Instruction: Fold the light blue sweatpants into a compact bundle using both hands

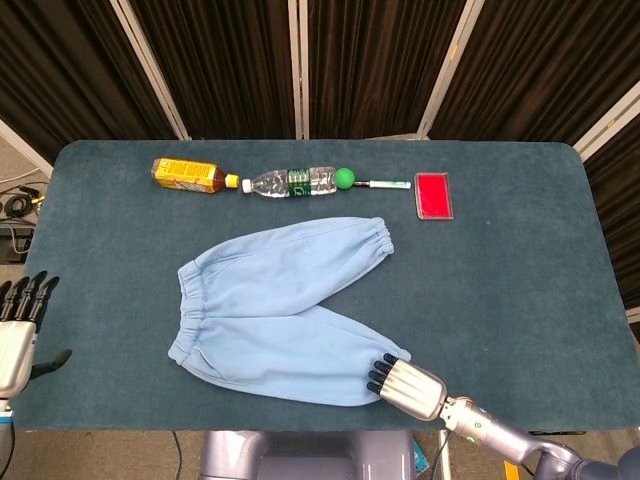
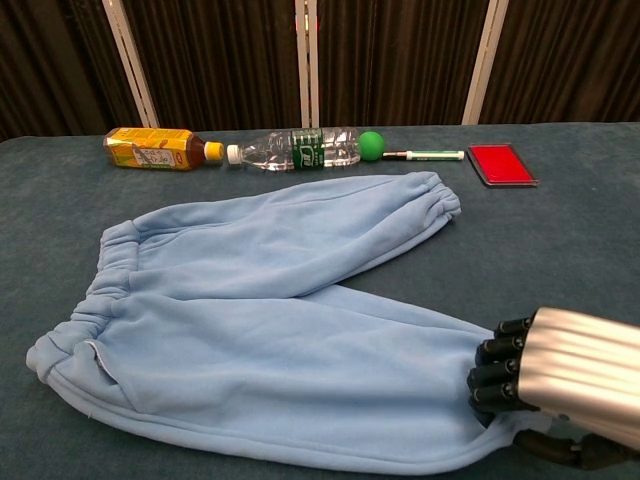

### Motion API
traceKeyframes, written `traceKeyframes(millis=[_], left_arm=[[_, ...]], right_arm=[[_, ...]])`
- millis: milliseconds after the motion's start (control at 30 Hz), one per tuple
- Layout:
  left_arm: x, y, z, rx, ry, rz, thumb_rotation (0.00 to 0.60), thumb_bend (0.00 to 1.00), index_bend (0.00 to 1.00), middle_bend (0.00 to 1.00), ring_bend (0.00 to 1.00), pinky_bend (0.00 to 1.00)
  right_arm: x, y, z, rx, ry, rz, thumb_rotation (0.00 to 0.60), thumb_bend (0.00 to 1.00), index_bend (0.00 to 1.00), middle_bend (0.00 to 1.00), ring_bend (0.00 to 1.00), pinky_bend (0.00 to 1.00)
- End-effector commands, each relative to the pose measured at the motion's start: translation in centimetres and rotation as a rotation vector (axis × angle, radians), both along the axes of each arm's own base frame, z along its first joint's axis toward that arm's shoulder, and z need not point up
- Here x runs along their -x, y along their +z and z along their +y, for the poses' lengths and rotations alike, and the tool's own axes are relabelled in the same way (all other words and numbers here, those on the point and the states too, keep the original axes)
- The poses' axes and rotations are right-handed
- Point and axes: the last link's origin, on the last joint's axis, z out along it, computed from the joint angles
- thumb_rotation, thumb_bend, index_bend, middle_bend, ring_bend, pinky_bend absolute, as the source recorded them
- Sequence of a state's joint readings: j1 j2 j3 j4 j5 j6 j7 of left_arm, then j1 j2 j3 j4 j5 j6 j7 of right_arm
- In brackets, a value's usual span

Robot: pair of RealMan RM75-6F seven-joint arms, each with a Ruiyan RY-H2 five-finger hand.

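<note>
Sweatpants [image 1: 285, 310] lie spread in a V in the middle of the table [image 1: 520, 280], waistband to the left, both cuffs to the right. From where I stand, the right hand [image 1: 405, 385] is on the near leg's cuff and the fingers [image 2: 497, 372] curl into the cloth; it seems to grasp it, probably to carry this leg over. The left hand [image 1: 18, 325] waits off the table's left edge with fingers spread, holding nothing.
</note>
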State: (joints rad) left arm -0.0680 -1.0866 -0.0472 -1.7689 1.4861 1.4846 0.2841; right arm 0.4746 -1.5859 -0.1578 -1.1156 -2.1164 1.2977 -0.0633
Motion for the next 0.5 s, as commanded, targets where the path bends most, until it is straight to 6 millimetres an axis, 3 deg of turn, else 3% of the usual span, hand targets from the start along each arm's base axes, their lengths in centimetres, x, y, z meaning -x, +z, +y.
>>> traceKeyframes(millis=[33, 233, 333, 500], left_arm=[[-0.2, -0.9, 0.6, 0.056, -0.066, 0.004, 0.600, 0.02, 0.02, 0.00, 0.00, 0.00], [-0.5, -4.0, 1.5, 0.231, -0.260, 0.085, 0.600, 0.02, 0.08, 0.00, 0.00, 0.07], [-0.3, -6.8, 2.1, 0.361, -0.392, 0.131, 0.600, 0.02, 0.10, 0.00, 0.00, 0.08], [0.5, -9.4, 2.6, 0.442, -0.492, 0.154, 0.600, 0.03, 0.20, 0.03, 0.08, 0.14]], right_arm=[[-0.6, 0.1, -0.2, -0.053, -0.103, -0.107, 0.600, 0.47, 0.60, 0.54, 0.46, 0.52], [-1.7, 0.5, -0.8, -0.116, -0.244, -0.196, 0.600, 0.50, 0.62, 0.56, 0.47, 0.53], [-2.2, 0.7, -0.8, -0.155, -0.311, -0.228, 0.600, 0.54, 0.63, 0.56, 0.47, 0.53], [-2.6, 0.8, -0.8, -0.167, -0.339, -0.236, 0.600, 0.55, 0.63, 0.57, 0.47, 0.53]])
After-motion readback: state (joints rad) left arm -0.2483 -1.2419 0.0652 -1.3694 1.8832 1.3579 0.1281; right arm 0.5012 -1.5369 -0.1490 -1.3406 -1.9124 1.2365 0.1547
